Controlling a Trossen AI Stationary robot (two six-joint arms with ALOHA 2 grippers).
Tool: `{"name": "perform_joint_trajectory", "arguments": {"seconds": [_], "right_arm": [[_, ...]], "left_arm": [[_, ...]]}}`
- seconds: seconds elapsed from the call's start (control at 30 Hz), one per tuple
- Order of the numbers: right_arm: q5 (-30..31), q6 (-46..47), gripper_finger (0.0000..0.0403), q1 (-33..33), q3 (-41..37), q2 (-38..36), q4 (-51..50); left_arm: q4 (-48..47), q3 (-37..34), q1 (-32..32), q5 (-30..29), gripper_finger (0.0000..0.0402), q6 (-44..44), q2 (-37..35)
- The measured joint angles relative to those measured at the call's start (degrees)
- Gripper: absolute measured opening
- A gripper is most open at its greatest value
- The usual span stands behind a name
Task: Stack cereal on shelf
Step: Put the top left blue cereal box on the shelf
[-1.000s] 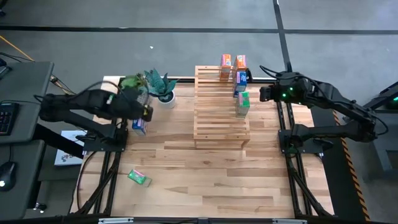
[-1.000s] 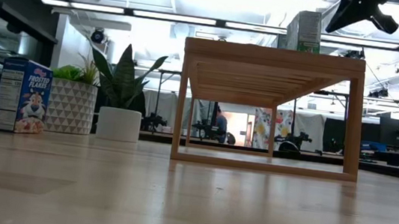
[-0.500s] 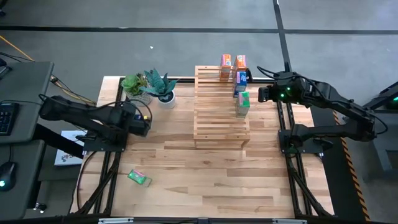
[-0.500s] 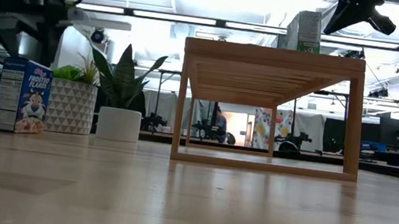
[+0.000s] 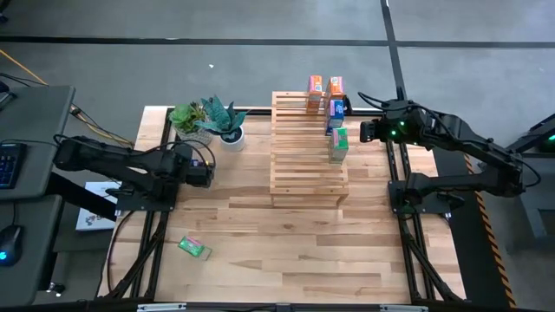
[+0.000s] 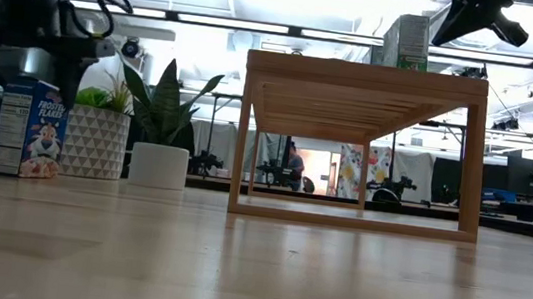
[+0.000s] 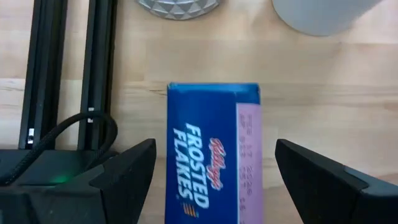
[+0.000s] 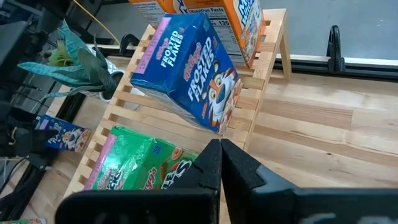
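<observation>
A blue cereal box stands upright on the table at its left side, also seen in the low view. My left gripper is open just above it, one finger on each side of the box top, with a gap on both sides. The wooden shelf carries two orange boxes, a blue box and a green box. Another green box lies flat near the table's front left. My right gripper hangs shut above the shelf's right edge.
Two potted plants stand at the back left, just beyond the blue box and my left gripper. Black frame rails run along the table's left and right sides. Bare tabletop lies in front of the shelf.
My left gripper has come down from well above the table onto the standing blue box and rolled its wrist, staying open; it now covers the box in the high view. The box has not moved. My right arm kept still.
</observation>
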Motion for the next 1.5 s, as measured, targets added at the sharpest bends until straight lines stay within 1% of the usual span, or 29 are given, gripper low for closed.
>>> {"name": "perform_joint_trajectory", "arguments": {"seconds": [0.13, 0.3, 0.4, 0.83, 1.17, 1.27, 1.33, 1.43, 1.5], "right_arm": [[0.02, 0.00, 0.0000, 0.01, 0.00, 0.00, 0.22], [0.00, 0.00, 0.0000, 0.02, 0.00, 0.00, 0.21], [0.02, 0.00, 0.0000, 0.00, 0.00, 0.00, 0.21], [0.02, -0.20, 0.0000, 0.01, 0.00, 0.00, 0.18], [0.04, -0.15, 0.0000, 0.00, 0.00, 0.00, 0.17], [0.04, -0.15, 0.0000, 0.02, 0.00, 0.00, 0.17], [0.04, -0.11, 0.0000, 0.01, 0.00, 0.00, 0.17], [0.04, -0.02, 0.0000, 0.01, 0.00, 0.00, 0.17], [0.04, -0.02, 0.0000, 0.02, 0.00, 0.00, 0.17]], "left_arm": [[0.54, 0.01, 2.15, 1.12, 0.0319, 2.27, 0.16], [0.58, 0.01, 3.23, 1.53, 0.0318, 2.84, 0.12], [0.79, 0.01, 3.70, 2.50, 0.0309, 3.97, 0.17], [0.96, 0.01, 3.84, 2.74, 0.0207, 3.89, 0.60], [0.84, 0.21, 3.84, 3.17, 0.0163, 3.56, 0.37], [0.90, 2.90, 3.75, 4.85, 0.0154, 6.01, -0.62], [0.79, 6.17, 3.43, 5.32, 0.0149, 8.96, -1.55], [0.81, 13.12, 2.93, 4.91, 0.0141, 14.24, -2.64], [0.96, 19.06, 2.92, 4.43, 0.0133, 19.11, -2.60]]}}
